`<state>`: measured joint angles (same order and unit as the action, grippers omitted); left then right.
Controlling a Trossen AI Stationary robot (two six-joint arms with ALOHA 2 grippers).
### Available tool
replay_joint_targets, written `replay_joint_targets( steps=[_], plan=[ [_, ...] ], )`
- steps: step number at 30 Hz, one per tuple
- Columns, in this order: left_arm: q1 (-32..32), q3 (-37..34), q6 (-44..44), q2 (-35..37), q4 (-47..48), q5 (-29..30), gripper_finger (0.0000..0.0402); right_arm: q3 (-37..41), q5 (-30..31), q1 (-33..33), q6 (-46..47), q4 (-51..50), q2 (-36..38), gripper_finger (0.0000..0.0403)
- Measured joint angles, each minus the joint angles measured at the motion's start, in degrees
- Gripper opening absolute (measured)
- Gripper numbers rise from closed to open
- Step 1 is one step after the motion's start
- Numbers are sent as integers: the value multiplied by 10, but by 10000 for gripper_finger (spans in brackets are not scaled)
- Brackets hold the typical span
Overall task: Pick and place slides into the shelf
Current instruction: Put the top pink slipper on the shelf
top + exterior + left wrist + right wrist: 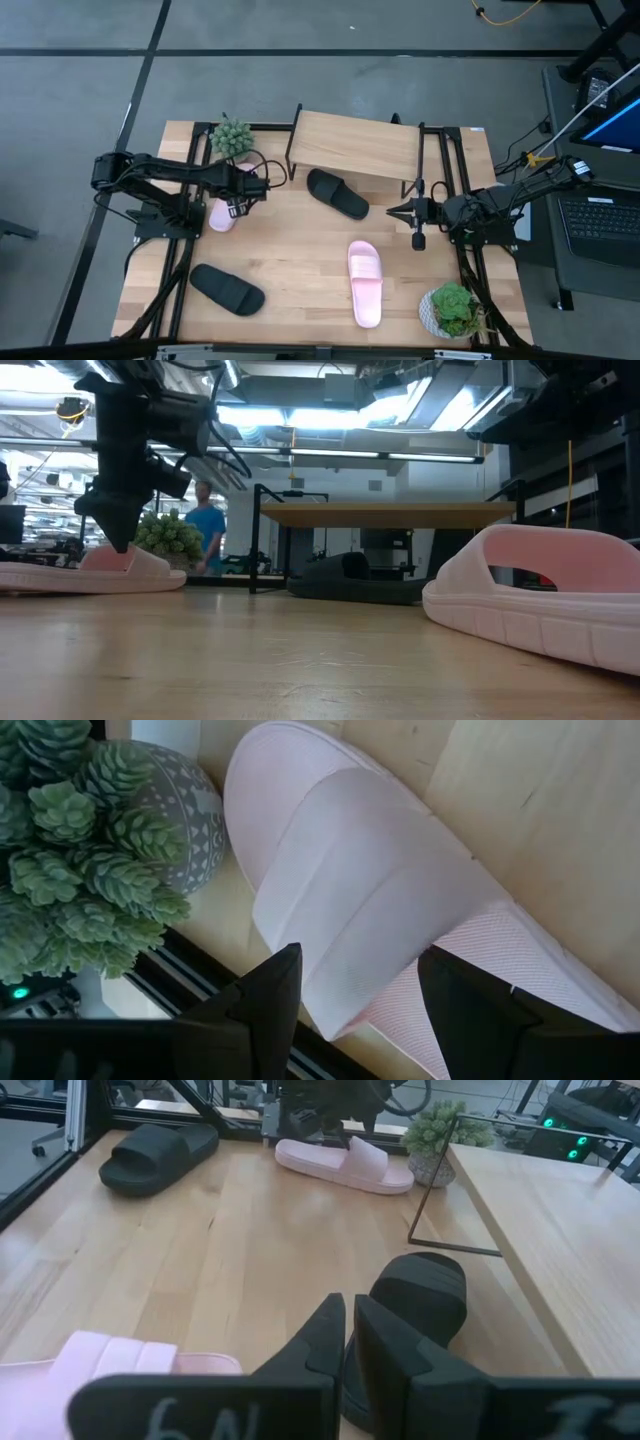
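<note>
A pale pink slide (380, 890) lies flat on the table at the left, next to a potted succulent (90, 850). My left gripper (360, 955) hangs open over it, pointing steeply down, one finger on each side of the wide strap (350, 870). A second pink slide (365, 282) lies near the front. One black slide (337, 193) lies at the shelf's front edge, and another (227, 288) lies front left. The shelf (355, 145) stands at the back. My right gripper (398, 211) waits shut at the right, above the table, with nothing in it. My left gripper comes from above with its fingers (275, 1010) astride the edge of the pink slide's strap. I cannot tell whether they touch it. The slide rests on its sole on the table.
A second potted plant (450, 308) stands at the front right corner. Black frame rails run along the table's left and right sides. Bare wood lies in the middle between the slides. A person stands in the room beyond the table.
</note>
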<state>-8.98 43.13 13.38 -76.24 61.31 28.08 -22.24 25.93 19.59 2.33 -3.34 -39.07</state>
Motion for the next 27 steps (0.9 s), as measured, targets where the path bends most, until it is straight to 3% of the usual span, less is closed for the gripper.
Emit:
replay_joint_targets(
  steps=[8,20,27],
  plan=[
    [-5,0,0,0,-3,-4,160,0,0,0,0,-9,0,30],
    [-5,0,-20,0,-46,-36,11,0,0,0,0,-14,0,30],
    [-5,0,-17,1,-46,-41,4,0,0,0,0,-15,0,30]
  ],
)
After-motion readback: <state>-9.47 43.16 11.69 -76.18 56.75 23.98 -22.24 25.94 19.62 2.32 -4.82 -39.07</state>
